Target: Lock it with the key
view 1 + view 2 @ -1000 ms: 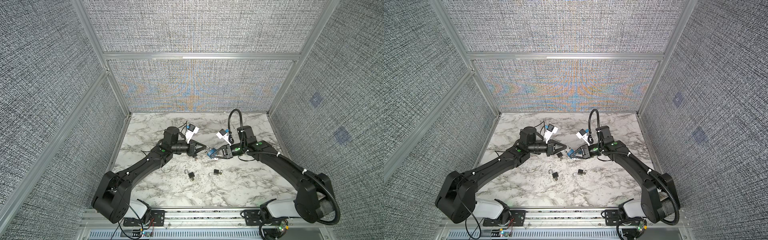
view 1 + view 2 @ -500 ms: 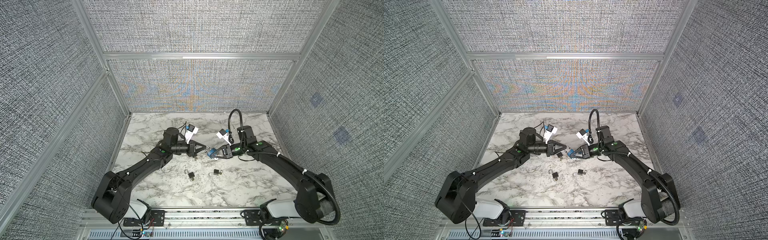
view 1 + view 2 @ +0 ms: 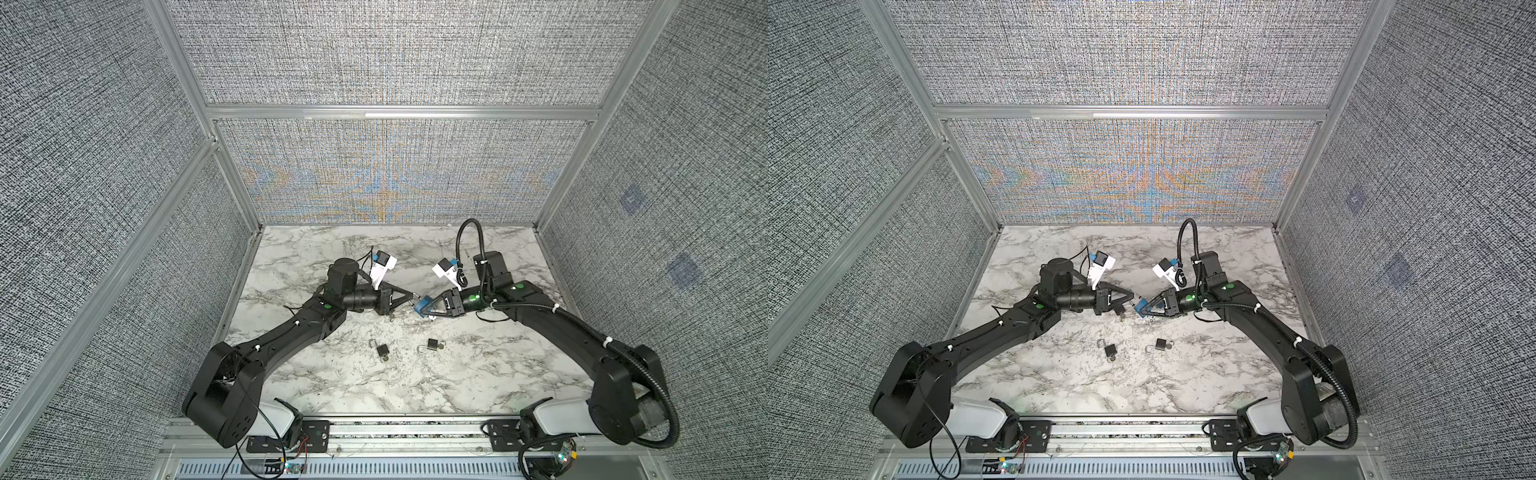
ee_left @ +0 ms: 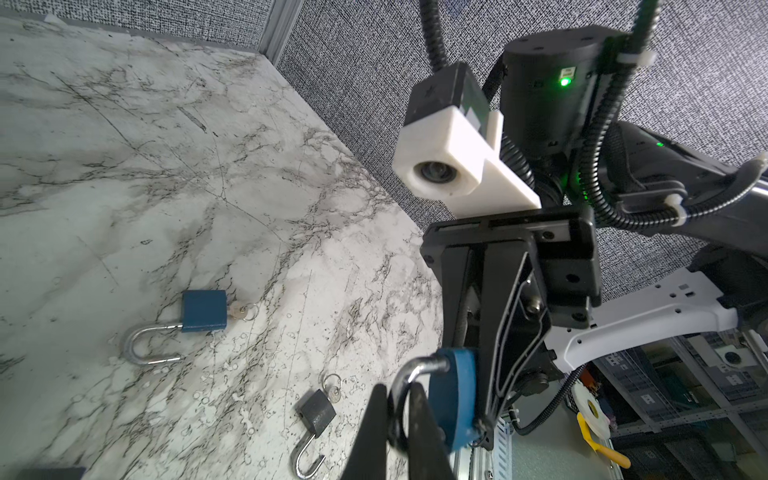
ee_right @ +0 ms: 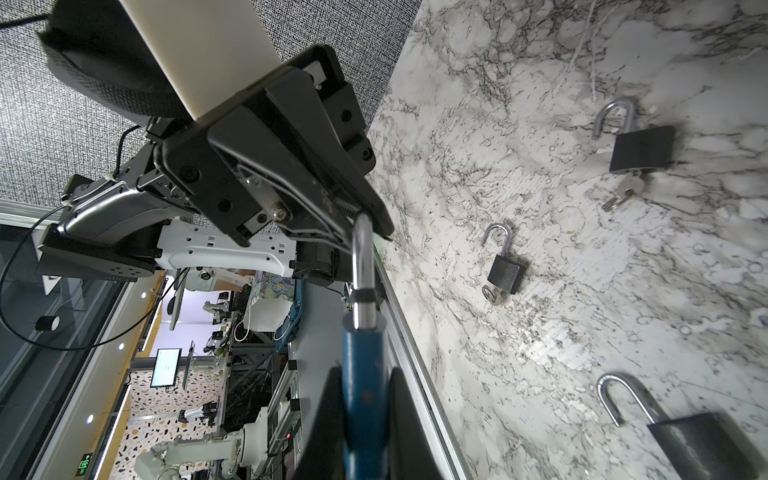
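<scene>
Over marble worktop [image 3: 374,386] in grey-walled cell, found blue padlock [image 5: 363,374] held aloft at centre: body pinched in right end effector [image 3: 423,309], shackle [image 5: 362,257] pinched in left end effector [image 3: 412,296]. Noted dark padlock [image 3: 381,350] and second dark padlock [image 3: 433,344] lying nearby, shackles open, key [image 5: 623,193] inserted.

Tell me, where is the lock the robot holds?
In both top views the lock is over the middle of the table, between the left hand and right hand, beyond a dark lock lying flat.
</scene>
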Motion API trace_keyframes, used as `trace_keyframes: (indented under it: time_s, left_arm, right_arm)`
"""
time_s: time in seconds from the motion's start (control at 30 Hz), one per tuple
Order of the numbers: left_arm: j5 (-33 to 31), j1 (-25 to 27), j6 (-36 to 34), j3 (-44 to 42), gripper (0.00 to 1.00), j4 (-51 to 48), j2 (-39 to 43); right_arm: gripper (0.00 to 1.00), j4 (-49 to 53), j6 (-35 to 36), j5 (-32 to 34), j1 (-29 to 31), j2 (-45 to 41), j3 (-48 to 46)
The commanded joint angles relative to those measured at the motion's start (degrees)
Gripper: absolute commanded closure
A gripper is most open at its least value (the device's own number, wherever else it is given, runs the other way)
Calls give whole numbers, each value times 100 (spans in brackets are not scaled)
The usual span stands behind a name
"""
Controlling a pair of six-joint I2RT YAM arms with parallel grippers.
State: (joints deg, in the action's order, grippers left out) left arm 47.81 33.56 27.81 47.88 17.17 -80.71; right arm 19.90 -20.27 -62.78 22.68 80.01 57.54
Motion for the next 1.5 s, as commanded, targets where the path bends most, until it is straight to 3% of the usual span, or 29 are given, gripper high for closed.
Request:
trace_keyframes:
  time_s: [0.0,1.47]
  left_arm:
    - [437,85,-13,-53,100,-48,44]
    - [400,371,244,-253,100,120,161]
  right_arm:
    - [100,-583,-61,85,13,-7,100]
    - [100,-671,-84,341,13,41,162]
